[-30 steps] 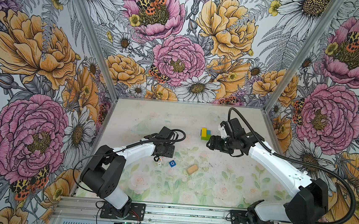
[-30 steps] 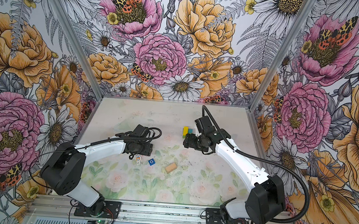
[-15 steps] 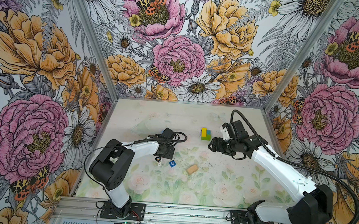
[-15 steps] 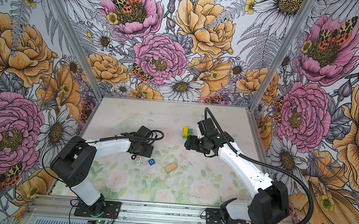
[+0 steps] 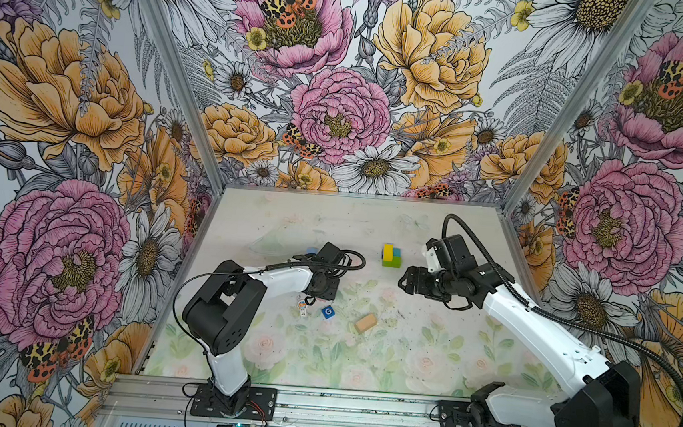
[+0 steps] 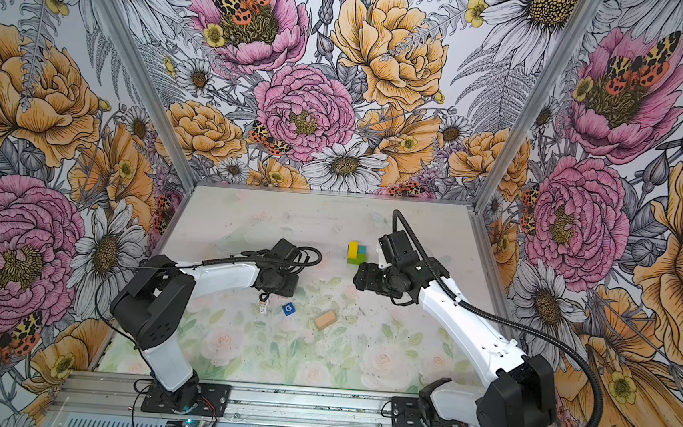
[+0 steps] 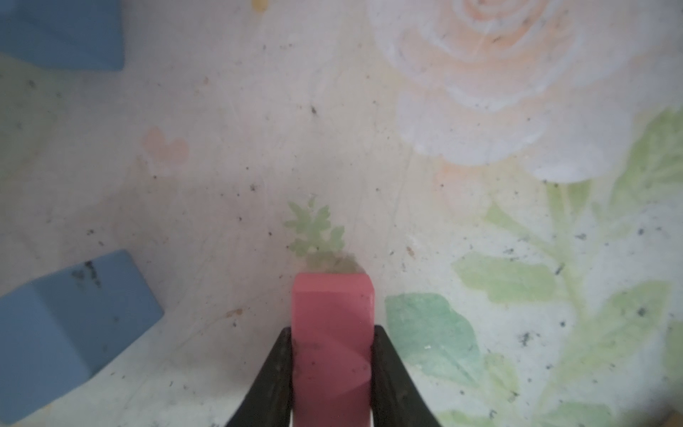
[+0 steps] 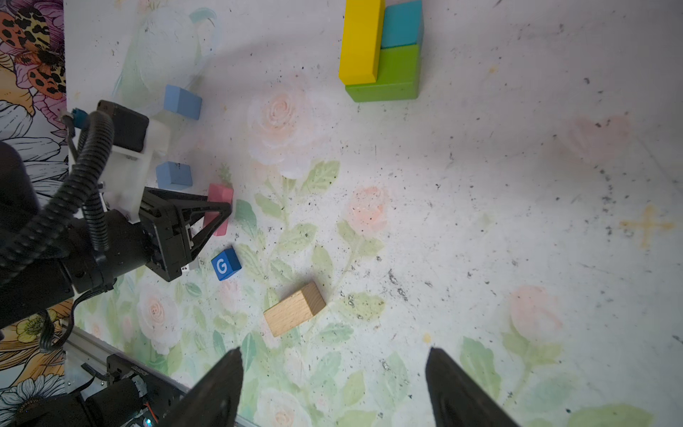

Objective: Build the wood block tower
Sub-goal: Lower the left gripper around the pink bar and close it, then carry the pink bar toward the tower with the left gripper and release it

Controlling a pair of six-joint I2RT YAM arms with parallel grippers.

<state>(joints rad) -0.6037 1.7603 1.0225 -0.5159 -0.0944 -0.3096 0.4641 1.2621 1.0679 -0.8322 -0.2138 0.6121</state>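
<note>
My left pincer (image 7: 332, 330) is clamped on the pink block (image 7: 331, 307), one finger on each long side, and the block's end sticks out past my fingertips over the surface (image 7: 369, 148). A light blue cube (image 7: 74, 321) lies near it on one side. My right pincer (image 8: 334, 353) stands wide and empty. The tan block (image 8: 294, 308) lies just ahead of it. The tower (image 8: 384, 55), yellow and teal on green, stands farther ahead.

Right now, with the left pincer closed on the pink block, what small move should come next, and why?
Probably lift straight up: the left pincer is shut on the pink block, which seems to lie on the table, and the started tower stands well apart.
</note>
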